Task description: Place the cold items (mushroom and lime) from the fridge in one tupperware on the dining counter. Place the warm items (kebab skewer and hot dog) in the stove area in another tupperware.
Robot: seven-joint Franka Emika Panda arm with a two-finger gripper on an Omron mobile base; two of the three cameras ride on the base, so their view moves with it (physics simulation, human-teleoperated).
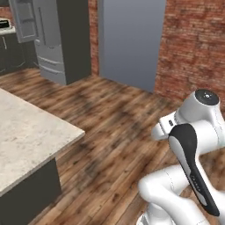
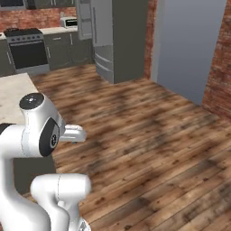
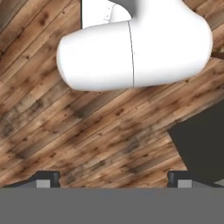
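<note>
Arm: the white arm (image 1: 189,145) is folded in close over the base, away from any counter or appliance.
Gripper: in the hand view the gripper (image 3: 113,177) looks down at the wooden floor (image 3: 87,131); its two dark fingertips (image 3: 46,177) stand far apart at the bottom edge — jaws fully spread, with nothing between them.
Fridge: the grey fridge (image 2: 110,38) stands with a door open at the far side of the room, well apart from the robot, across open floor; the same fridge (image 1: 55,39) appears at upper left in the left base view.
Cold items: mushroom and lime cannot be seen — by the task sentence they should be inside the fridge.
Stove area: the stove (image 2: 28,52) sits along the back wall, left of the fridge; no kebab skewer or hot dog can be made out at this size.
Dining counter: a pale stone counter (image 1: 26,136) lies just to the robot's left; no tupperware can be seen on the part in view.
Step in hand: judged to be travel, the base crossing the floor with the arm tucked and nothing picked up yet.
Next move calls for: closing the distance to the fridge, squaring up to its door, then unfolding the arm toward the items inside with the jaws left wide.
</note>
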